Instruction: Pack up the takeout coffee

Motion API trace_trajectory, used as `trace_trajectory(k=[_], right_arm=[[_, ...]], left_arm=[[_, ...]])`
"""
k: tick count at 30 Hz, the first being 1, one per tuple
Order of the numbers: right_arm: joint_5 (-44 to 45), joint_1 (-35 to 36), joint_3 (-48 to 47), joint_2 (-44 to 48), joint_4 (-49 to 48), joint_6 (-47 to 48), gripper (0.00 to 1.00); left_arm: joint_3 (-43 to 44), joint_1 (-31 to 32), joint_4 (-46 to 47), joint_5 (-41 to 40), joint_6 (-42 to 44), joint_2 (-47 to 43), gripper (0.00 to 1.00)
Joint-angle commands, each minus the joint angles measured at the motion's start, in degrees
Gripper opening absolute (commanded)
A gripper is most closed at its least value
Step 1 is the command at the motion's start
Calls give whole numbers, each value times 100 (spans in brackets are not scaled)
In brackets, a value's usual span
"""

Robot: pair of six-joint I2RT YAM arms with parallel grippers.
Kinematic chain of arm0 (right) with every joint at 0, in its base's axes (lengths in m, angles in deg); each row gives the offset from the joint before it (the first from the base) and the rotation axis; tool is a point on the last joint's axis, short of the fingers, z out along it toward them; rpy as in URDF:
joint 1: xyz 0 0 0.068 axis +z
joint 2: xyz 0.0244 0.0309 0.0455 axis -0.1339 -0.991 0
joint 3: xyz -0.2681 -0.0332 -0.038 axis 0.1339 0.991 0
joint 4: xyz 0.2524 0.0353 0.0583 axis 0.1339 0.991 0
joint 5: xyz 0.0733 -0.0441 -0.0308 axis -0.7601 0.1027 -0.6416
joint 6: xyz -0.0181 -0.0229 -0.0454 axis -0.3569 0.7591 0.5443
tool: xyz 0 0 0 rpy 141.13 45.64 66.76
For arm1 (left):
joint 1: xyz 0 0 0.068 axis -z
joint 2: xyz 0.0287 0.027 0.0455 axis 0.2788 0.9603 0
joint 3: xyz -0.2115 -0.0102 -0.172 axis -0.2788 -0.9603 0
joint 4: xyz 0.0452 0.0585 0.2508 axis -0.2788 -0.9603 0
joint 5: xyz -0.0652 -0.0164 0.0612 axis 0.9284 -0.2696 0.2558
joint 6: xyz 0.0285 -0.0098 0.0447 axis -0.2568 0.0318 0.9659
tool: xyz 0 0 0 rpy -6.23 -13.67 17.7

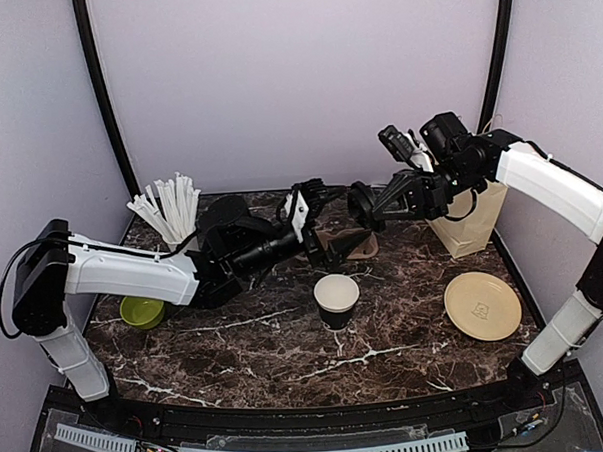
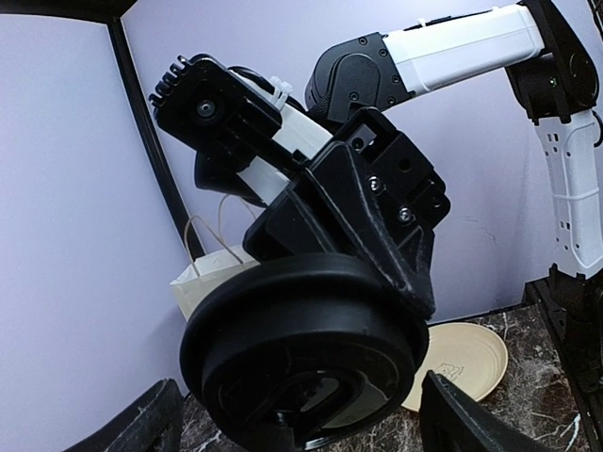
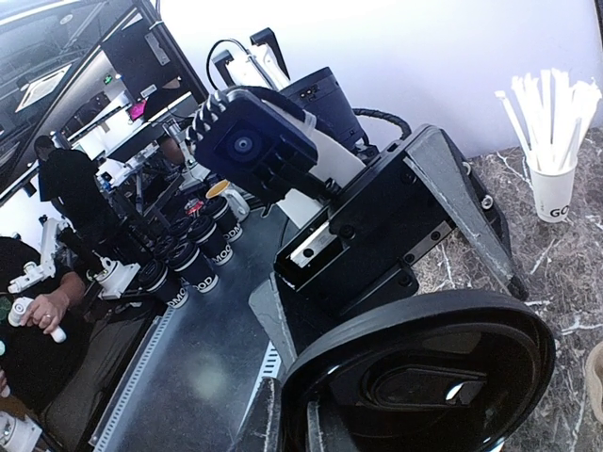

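Observation:
The takeout coffee cup (image 1: 337, 301) stands lidless on the marble table (image 1: 247, 348), with a dark sleeve and a white band. Its round black lid (image 1: 361, 203) hangs in the air above and behind the cup. My right gripper (image 1: 373, 207) is shut on the lid's rim. In the left wrist view the lid (image 2: 301, 367) fills the space between my left gripper's (image 2: 301, 428) open fingers (image 2: 141, 419), with a gap on each side. In the right wrist view the lid (image 3: 424, 377) is pinched at its edge by my right gripper (image 3: 300, 424). My left gripper (image 1: 309, 221) faces it from the left.
A paper bag (image 1: 468, 219) stands at the back right, with a tan plate (image 1: 482, 305) in front of it. A pale cup of white straws (image 1: 171, 214) is at the back left and a lime-green bowl (image 1: 142, 311) lies under the left arm. A brown cardboard piece (image 1: 350, 246) lies behind the cup.

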State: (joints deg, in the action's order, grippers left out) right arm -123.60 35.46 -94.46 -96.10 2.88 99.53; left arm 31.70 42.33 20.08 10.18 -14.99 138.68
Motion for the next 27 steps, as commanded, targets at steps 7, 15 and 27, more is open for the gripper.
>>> trace_trajectory(k=[7, 15, 27], right_arm=[[-170, 44, 46, 111, -251, -155, 5], [-153, 44, 134, 115, -382, -239, 5], [-154, 49, 211, 121, -567, -391, 6]], left_arm=[[211, 120, 288, -12, 195, 71, 85], [231, 133, 338, -299, 162, 103, 78], [412, 145, 375, -579, 20, 230, 84]])
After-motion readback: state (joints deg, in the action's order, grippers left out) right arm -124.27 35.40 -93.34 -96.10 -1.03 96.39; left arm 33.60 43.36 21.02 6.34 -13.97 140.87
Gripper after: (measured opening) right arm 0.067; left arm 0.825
